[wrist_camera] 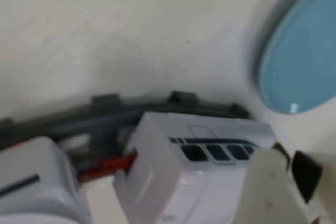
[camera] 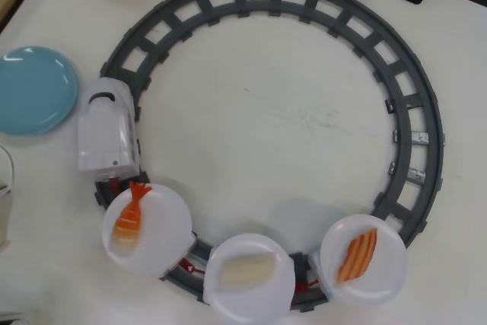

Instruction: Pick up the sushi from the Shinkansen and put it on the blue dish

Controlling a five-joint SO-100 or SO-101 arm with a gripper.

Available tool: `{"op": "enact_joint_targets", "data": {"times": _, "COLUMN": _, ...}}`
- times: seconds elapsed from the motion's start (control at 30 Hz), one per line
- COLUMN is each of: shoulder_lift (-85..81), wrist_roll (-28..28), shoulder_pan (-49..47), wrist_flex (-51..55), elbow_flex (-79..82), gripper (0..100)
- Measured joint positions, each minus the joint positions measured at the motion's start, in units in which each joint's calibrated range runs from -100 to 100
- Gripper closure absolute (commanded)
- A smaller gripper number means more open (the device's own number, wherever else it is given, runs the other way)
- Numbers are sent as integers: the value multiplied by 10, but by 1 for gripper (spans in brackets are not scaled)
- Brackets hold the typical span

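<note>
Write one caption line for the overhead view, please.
Shinkansen on circular track pulls three plates of sushi; blue dish waits empty.

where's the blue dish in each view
Overhead view: the blue dish lies at the left edge, partly cut off, left of the Shinkansen.
Wrist view: the dish fills the upper right corner, cut off by the frame.
Shared landmark: the Shinkansen on the grey track.
</note>
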Motion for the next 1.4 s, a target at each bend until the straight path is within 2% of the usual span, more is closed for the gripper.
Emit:
{"op": "enact_joint_targets", "data": {"times": 0.17, "shoulder_lift": 35, "wrist_roll": 38, "shoulder_pan": -1, "wrist_flex": 10, "elbow_flex": -42, "gripper": 96}}
{"op": "enact_joint_targets", "data": {"times": 0.43, "shoulder_lift": 51, "wrist_roll": 119, "shoulder_pan": 7, "wrist_flex": 82, "elbow_flex": -66, "gripper": 80}}
{"op": "enact_joint_targets", "data": {"times": 0.7, "shoulder_lift": 59, "wrist_roll": 183, "shoulder_pan": 65, "wrist_flex": 85, "elbow_flex": -66, "gripper": 79}}
{"op": "enact_joint_targets", "data": {"times": 0.87, "shoulder_lift": 136, "wrist_roll": 216, "shoulder_pan": 112, "wrist_flex": 83, "elbow_flex": -90, "gripper": 79}}
{"op": "enact_joint_targets", "data": {"times": 1.2, "shoulder_lift": 344, "wrist_roll": 244, "shoulder_pan": 183, "wrist_flex": 70, "elbow_flex": -266, "gripper": 80}}
{"op": "enact_joint_targets", "data": {"times": 1.4, "shoulder_lift": 425, "wrist_roll": 261, "shoulder_pan": 192, "wrist_flex": 138, "elbow_flex": -359, "gripper": 79}}
